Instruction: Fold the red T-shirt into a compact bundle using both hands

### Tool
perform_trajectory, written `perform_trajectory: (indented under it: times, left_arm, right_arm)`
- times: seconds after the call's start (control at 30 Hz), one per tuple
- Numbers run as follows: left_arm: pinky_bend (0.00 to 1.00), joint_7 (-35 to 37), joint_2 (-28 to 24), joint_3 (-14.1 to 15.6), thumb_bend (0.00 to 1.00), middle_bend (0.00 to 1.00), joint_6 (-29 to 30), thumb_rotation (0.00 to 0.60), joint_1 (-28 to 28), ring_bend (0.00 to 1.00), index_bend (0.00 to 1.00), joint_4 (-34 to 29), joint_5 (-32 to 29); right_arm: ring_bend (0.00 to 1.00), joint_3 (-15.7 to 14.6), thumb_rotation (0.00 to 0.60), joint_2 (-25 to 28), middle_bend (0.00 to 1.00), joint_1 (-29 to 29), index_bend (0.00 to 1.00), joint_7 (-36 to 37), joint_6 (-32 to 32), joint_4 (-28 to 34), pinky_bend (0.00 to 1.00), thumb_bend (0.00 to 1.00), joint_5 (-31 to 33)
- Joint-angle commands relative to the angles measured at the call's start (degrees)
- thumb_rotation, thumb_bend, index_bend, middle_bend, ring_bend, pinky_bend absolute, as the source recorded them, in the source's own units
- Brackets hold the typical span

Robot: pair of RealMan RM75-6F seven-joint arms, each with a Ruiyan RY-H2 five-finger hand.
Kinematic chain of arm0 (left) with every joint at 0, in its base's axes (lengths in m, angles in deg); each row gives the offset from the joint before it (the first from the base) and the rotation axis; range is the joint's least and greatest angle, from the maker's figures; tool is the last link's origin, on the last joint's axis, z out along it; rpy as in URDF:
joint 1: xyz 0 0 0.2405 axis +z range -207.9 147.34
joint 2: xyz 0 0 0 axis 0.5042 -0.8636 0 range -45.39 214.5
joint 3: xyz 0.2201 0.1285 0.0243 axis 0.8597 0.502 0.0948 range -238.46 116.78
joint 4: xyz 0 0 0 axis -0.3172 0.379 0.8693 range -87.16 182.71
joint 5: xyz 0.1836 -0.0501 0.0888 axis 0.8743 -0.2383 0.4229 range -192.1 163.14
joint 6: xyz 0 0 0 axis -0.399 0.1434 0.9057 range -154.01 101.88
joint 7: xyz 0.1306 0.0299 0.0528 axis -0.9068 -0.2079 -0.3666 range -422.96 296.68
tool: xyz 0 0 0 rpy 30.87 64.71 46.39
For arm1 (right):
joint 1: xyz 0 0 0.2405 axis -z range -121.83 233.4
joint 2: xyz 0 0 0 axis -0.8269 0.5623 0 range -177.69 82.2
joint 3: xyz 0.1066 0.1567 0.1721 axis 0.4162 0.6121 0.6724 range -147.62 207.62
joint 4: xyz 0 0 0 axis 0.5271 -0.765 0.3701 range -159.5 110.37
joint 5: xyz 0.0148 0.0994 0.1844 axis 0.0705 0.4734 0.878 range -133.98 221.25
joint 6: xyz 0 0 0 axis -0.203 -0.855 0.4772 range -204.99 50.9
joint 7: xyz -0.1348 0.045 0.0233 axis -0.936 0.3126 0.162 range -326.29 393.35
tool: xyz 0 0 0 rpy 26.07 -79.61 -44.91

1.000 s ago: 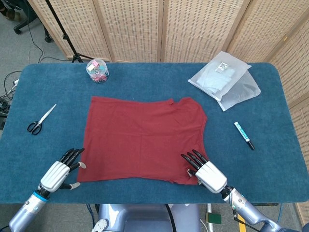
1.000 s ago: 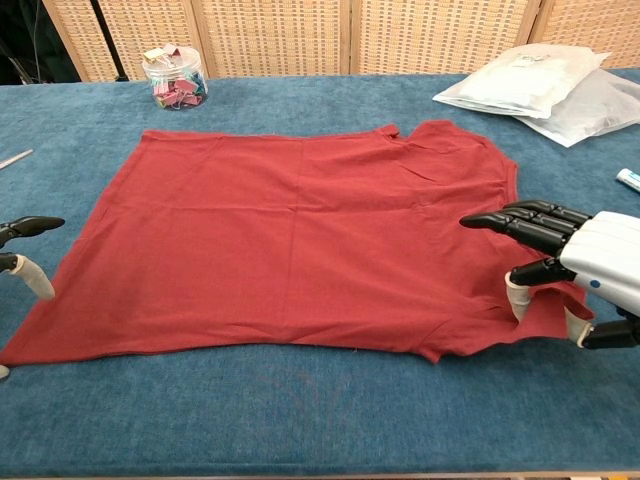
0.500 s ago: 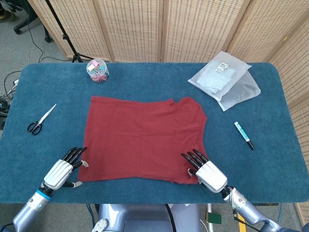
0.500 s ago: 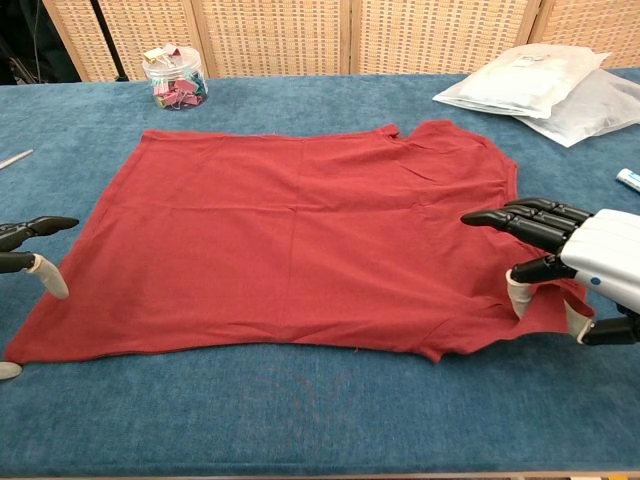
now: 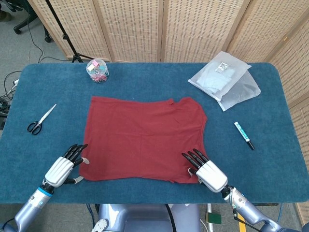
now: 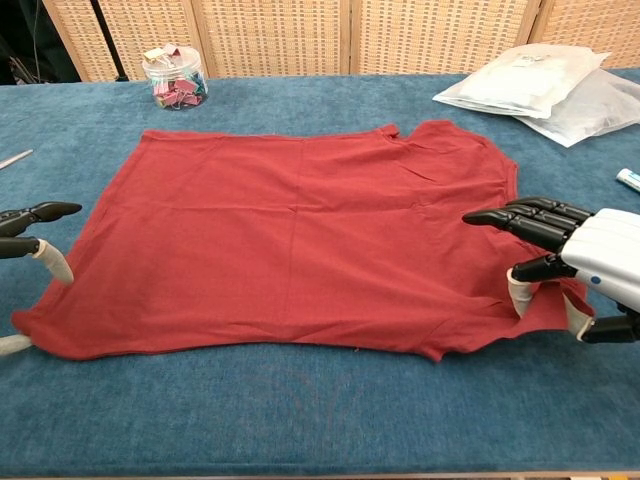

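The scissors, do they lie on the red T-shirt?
No, the scissors lie on the bare table left of the red T-shirt, not touching it.

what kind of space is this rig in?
Probably a lab or office corner, not a home: a blue-covered table backed by woven folding screens, a tripod leg and loose cables on the grey floor, an office-chair base behind.

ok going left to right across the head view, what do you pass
scissors → left robot hand → jar → T-shirt → right robot hand → bags → marker
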Motion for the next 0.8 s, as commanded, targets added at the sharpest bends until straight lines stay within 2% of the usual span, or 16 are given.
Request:
perform_trajectory:
  times: [0.03,0.23,0.4,0.63,0.8]
  left_arm:
    - [0.0,-0.1,-0.1,0.0,0.2,0.0,-0.1,0.6,-0.2,0.0,0.42,-0.1,-0.1]
    - [0.0,0.2,-0.2,0.4,0.21,0.0,-0.8,0.6,-0.5,0.0,0.44,-0.7,-0.2]
    - [0.0,0.2,-0.3,0.7,0.29,0.0,-1.1,0.6,-0.7,0.0,0.49,-0.9,-0.2]
    - [0.0,0.4,-0.1,1.0,0.34,0.0,-1.9,0.6,-0.6,0.0,0.52,-1.0,-0.6]
    - [0.0,1.0,0.0,1.2,0.39,0.0,-2.2,0.6,-0.6,0.0,0.6,-1.2,-0.7]
  right_arm:
    - [0.0,0.0,0.6,0.0,0.03,0.0,0.56,0.0,0.1,0.0,0.01,0.82,0.1]
    - [0.0,0.1,0.6,0.1,0.03,-0.1,0.56,0.1,0.1,0.1,0.01,0.83,0.3]
    - [0.0,0.1,0.6,0.2,0.03,-0.1,0.56,0.1,0.1,0.1,0.01,0.83,0.4]
    - [0.0,0.1,0.6,0.2,0.03,-0.1,0.56,0.2,0.2,0.0,0.01,0.83,0.4]
    - [0.0,0.1,0.6,0.1,0.03,-0.1,0.56,0.3,0.2,-0.1,0.01,0.83,0.5]
